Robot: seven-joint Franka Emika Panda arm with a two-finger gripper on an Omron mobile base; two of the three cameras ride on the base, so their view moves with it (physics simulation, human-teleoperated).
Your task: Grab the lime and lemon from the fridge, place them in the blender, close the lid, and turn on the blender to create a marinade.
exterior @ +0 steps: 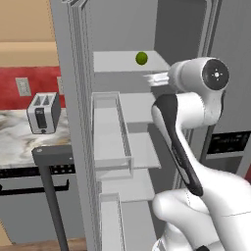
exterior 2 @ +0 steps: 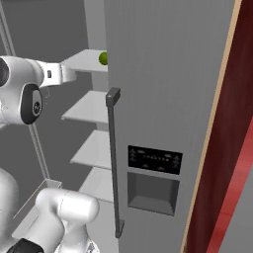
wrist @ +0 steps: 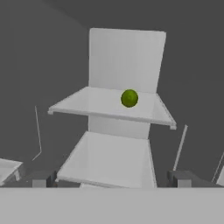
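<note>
Left base view, read left to right: a toaster stands on the counter, beside the open fridge, whose door bins face the arm. One green fruit rests on the upper shelf, toward its right side; its hue reads yellowish-green, so it is probably the lime, though the lemon cannot be ruled out. No second fruit can be made out on the shelves that show. In the right base view the same fruit sits at the shelf's edge, partly hidden by the closed door with its bar handle. In the hand view the gripper points at the fruit, fingers apart and holding nothing, well short of the shelf. Task progress is judged early: the fridge is open, the reach is under way, and no fruit is grasped. Remaining steps: grasp and transfer both fruits to the blender, close the lid, switch on.
</note>
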